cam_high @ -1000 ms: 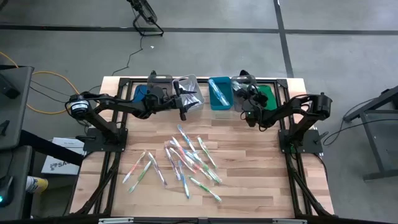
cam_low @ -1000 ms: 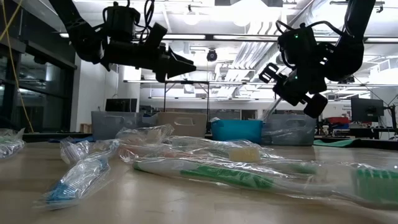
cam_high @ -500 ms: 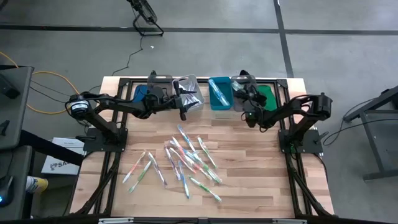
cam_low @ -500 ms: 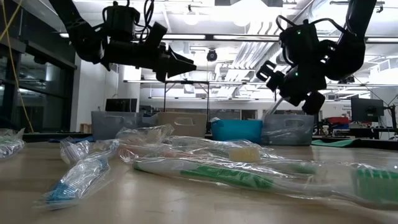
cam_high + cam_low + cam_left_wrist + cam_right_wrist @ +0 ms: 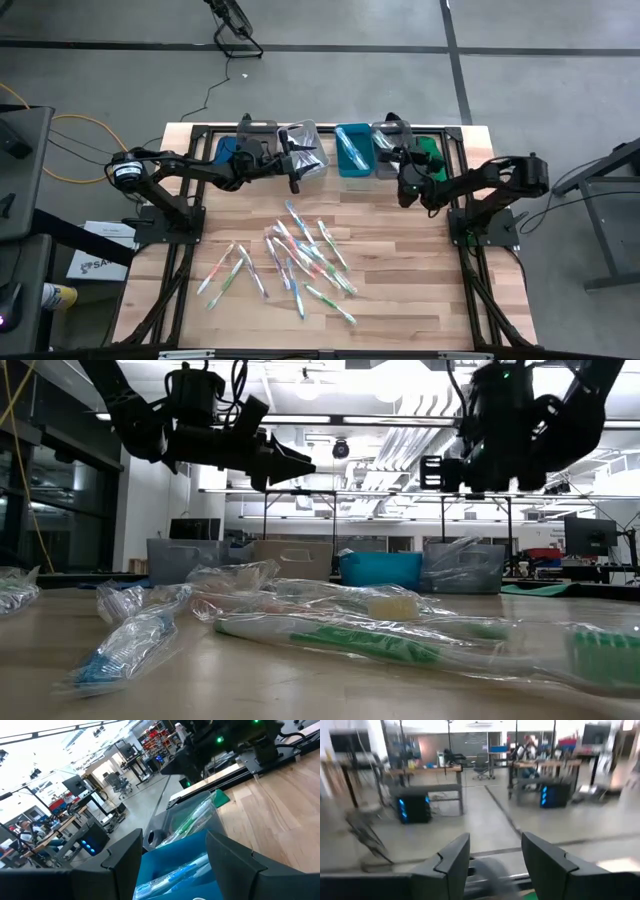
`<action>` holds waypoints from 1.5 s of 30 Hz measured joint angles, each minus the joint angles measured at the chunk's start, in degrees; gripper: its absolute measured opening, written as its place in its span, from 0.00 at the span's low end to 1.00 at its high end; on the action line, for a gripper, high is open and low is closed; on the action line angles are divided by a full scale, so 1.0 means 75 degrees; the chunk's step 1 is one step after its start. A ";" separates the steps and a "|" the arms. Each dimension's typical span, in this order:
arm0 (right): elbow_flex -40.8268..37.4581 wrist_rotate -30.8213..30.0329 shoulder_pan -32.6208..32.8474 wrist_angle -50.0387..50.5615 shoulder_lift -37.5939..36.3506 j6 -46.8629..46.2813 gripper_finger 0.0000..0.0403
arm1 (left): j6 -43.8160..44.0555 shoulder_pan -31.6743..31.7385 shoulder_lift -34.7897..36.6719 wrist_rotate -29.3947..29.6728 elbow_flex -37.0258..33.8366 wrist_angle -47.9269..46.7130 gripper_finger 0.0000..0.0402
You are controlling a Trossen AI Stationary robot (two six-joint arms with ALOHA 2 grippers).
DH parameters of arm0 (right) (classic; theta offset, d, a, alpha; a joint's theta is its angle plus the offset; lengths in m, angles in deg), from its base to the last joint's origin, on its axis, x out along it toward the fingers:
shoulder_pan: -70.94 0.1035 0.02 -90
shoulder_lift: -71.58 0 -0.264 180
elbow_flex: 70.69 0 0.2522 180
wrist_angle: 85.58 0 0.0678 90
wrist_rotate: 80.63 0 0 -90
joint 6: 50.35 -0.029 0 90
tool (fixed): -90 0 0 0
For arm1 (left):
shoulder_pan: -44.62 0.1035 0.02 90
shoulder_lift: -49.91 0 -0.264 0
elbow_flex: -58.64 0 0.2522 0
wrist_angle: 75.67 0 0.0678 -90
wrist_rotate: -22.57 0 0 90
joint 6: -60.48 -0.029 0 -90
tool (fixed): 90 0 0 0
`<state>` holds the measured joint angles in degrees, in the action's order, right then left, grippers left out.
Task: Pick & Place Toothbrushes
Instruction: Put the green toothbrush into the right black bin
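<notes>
A robotics lab: workbenches (image 5: 427, 770), computers (image 5: 413, 808), exposed ceiling pipes (image 5: 370, 425).

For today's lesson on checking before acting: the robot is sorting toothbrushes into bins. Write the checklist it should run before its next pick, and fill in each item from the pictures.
1. Right hand empty: ok, fingers apart in its wrist view, nothing between them.
2. Right hand clear of the bins: ok, raised in front of the clear bin.
3. Left hand ready: ok, open, hovering by the other clear bin.
4. Toothbrushes left to pick: ok, many lie scattered mid-table.
5. Arms clear of each other: ok, well apart in the high view.
6. One brush lying free for a clean grasp: ok, several overlap, but some lie apart.
</notes>
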<state>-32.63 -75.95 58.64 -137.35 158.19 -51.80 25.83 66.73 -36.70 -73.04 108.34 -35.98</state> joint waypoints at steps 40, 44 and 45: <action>0.1387 0.8633 -0.0733 1.0772 -0.3011 -0.5486 0.01 | 0.0003 0.0000 0.0000 0.0000 0.0000 0.0000 0.53; 0.1387 0.8513 -0.0730 1.1210 -0.3011 -0.5754 0.01 | 0.0003 0.0000 0.0000 0.0000 0.0000 -0.0003 0.53; 0.1387 0.8468 -0.0743 1.1383 -0.3011 -0.5801 0.01 | 0.0003 0.0000 0.0000 0.0000 0.0000 -0.0003 0.53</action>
<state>-22.23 -12.44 53.07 -51.98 135.61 -95.31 25.85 66.73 -36.70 -73.04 108.34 -36.00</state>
